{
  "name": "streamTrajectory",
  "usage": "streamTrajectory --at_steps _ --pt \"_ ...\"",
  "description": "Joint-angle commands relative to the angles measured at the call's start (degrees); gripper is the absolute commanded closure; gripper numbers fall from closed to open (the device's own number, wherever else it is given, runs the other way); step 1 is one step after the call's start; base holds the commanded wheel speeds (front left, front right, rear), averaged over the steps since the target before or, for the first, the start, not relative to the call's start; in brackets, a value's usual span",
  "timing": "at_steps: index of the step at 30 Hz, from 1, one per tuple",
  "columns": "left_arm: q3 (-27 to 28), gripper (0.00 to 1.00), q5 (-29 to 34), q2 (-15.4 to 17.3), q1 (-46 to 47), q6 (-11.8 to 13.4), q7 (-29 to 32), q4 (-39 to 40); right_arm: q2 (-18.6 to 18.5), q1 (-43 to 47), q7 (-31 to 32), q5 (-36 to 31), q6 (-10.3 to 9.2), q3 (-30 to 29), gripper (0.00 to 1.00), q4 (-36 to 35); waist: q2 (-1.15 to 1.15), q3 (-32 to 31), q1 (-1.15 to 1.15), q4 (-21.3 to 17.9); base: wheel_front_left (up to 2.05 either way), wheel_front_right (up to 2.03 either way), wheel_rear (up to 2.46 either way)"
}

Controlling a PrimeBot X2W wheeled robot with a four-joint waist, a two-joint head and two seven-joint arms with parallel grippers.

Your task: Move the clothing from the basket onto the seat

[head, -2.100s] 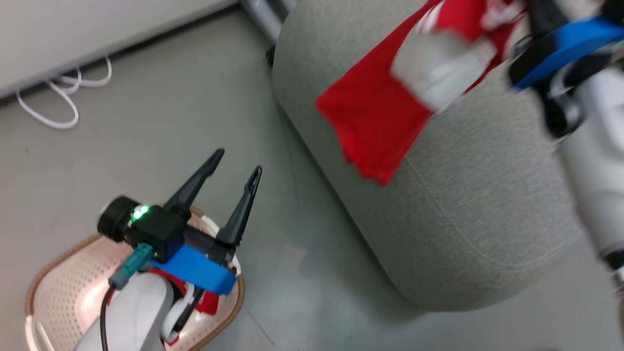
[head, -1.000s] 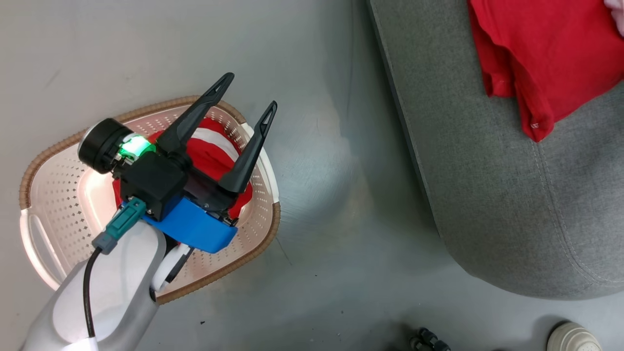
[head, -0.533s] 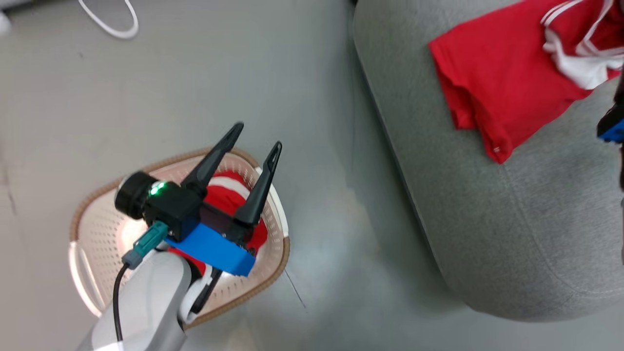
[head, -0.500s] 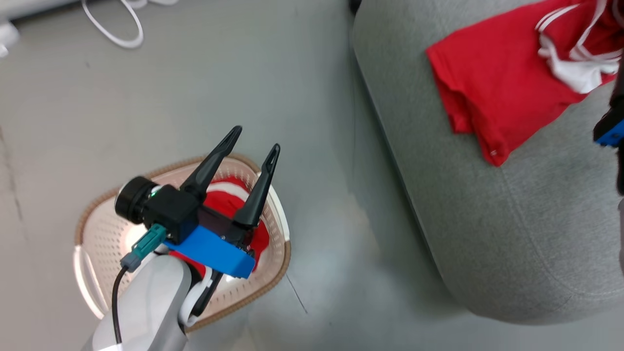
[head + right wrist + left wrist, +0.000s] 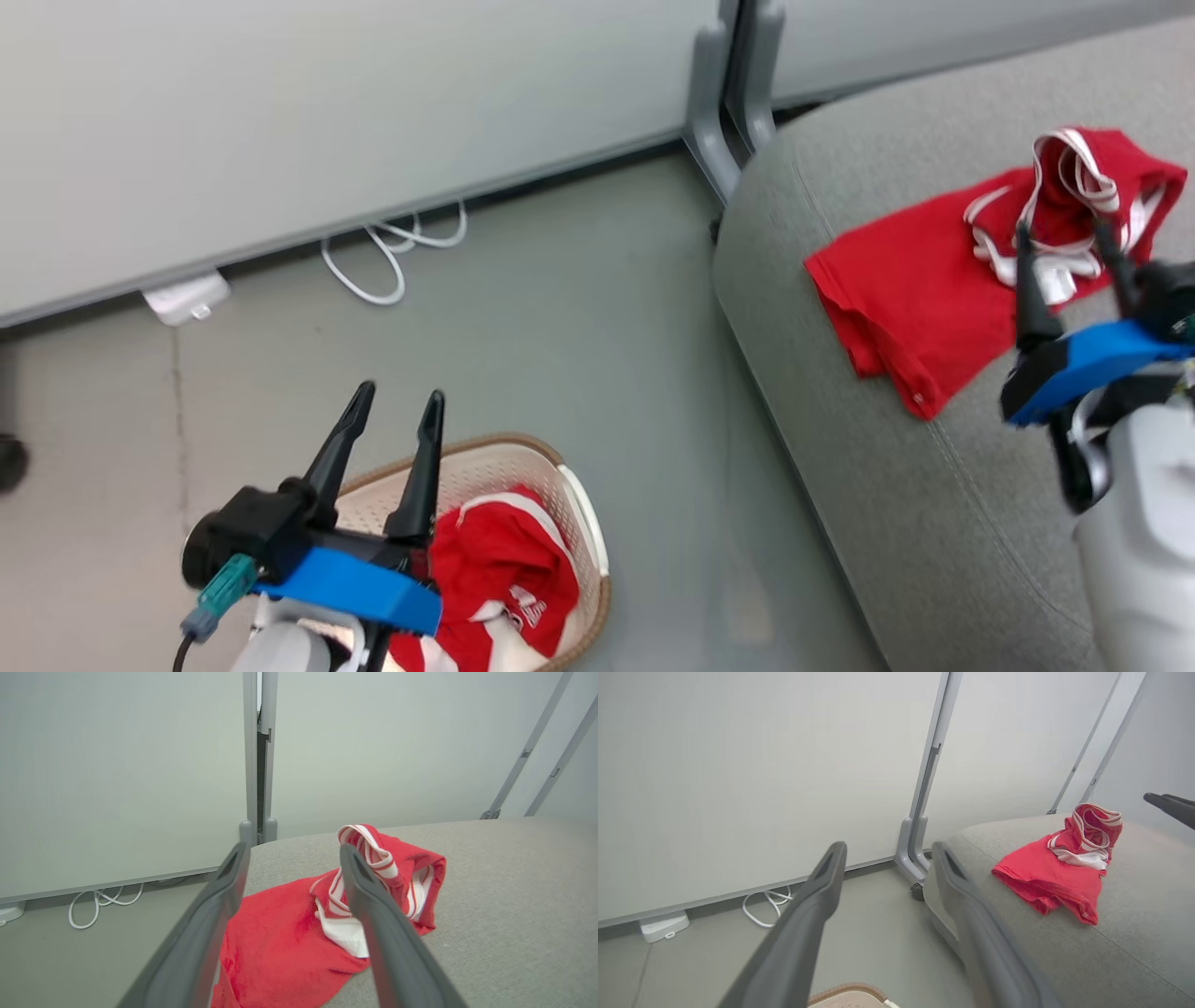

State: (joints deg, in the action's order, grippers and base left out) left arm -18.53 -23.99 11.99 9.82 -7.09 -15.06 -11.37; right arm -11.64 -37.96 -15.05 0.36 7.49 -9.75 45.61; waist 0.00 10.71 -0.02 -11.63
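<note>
The seat (image 5: pixel 934 504) carries a spread red garment (image 5: pixel 906 299) near its left edge, toward the far corner by the grey post (image 5: pixel 728 103); the cloth lies flat at its left end and is bunched into a raised loop of white stripes and trim at its right end; its near corner points down the cushion, close to the stitched seam; the right gripper (image 5: pixel 1060 227) stands above the seat on the near side of that bunched end, its two dark fingers spread wide with nothing between them, the cloth lying loose beyond the tips; the basket (image 5: pixel 523 455) sits on the floor (image 5: pixel 560 327) well apart from the seat's left edge, and a lettered red garment (image 5: pixel 504 569) lies crumpled against the basket's right wall, white panels and small white lettering showing; the left gripper (image 5: pixel 400 392) hangs over the basket's far rim, fingers parted and empty, pointing toward the pale wall panel (image 5: pixel 327 112); a white cable (image 5: pixel 373 271) loops along the foot of that panel, beside a small white box (image 5: pixel 187 297).
</note>
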Motion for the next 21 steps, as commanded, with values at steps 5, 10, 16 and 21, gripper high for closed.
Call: streamTrajectory --at_steps 5,10,16,21 --pt "4.34 0.00 0.91 -1.06 -4.37 -0.39 -0.15 -0.99 1.42 8.42 0.91 2.97 0.01 5.57 0.00 -7.93 0.00 -6.65 0.02 4.75 0.00 0.00 0.00" --pt "7.79 0.00 1.32 -1.74 -7.09 -0.51 -0.15 -1.93 2.60 15.27 3.12 4.13 0.01 7.89 0.00 -16.14 0.00 -9.14 0.02 7.16 0.00 0.00 0.00" --pt "11.61 0.00 1.95 -2.12 -9.80 -0.52 -0.16 -2.60 4.80 23.05 5.88 3.35 0.01 8.76 0.00 -25.17 0.00 -10.68 0.02 9.56 0.00 0.00 0.00" --pt "14.32 0.00 2.46 -2.70 -11.42 -0.55 -0.16 -2.91 7.12 29.06 8.50 2.80 0.01 10.29 0.00 -31.24 0.00 -11.21 0.02 11.26 0.00 0.00 0.00"
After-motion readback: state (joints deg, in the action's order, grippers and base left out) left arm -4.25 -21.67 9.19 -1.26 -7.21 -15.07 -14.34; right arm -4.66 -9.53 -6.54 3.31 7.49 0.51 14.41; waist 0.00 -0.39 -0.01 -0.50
